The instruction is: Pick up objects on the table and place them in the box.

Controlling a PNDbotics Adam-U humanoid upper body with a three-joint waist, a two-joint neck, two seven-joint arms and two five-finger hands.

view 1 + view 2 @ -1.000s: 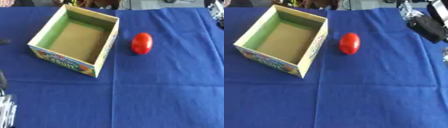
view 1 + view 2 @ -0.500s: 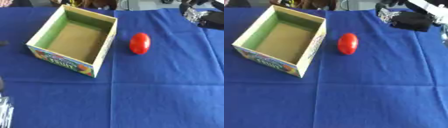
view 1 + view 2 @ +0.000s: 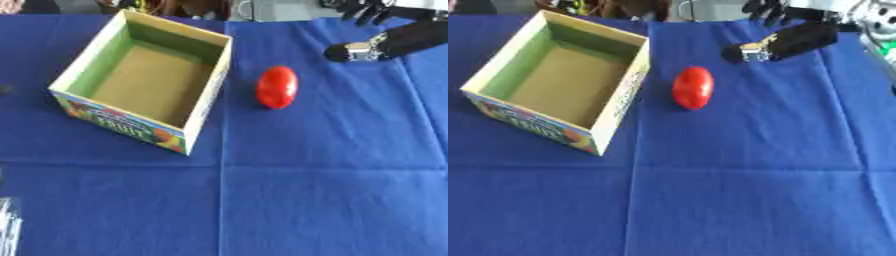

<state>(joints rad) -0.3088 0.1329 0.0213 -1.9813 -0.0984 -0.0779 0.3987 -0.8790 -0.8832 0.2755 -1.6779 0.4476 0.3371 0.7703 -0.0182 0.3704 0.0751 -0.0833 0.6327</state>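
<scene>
A red oval object (image 3: pixel 693 87) lies on the blue cloth just right of the open cardboard box (image 3: pixel 206 95), which has green inner walls, a brown floor and a fruit print outside. Nothing shows inside the box. My right hand (image 3: pixel 794 40) comes in from the upper right, above and to the right of the red object and apart from it. Its fingers are spread and its thumb points left, with nothing held. A silvery bit of my left hand (image 3: pixel 7 227) shows at the lower left edge.
Blue cloth (image 3: pixel 332 190) covers the whole table, with fold lines crossing it. Dark clutter lies beyond the far edge. A small dark spot (image 3: pixel 4 90) sits at the left edge beside the box.
My right hand has moved leftward from the upper right corner, closer to the red object. The box and the red object have stayed put.
</scene>
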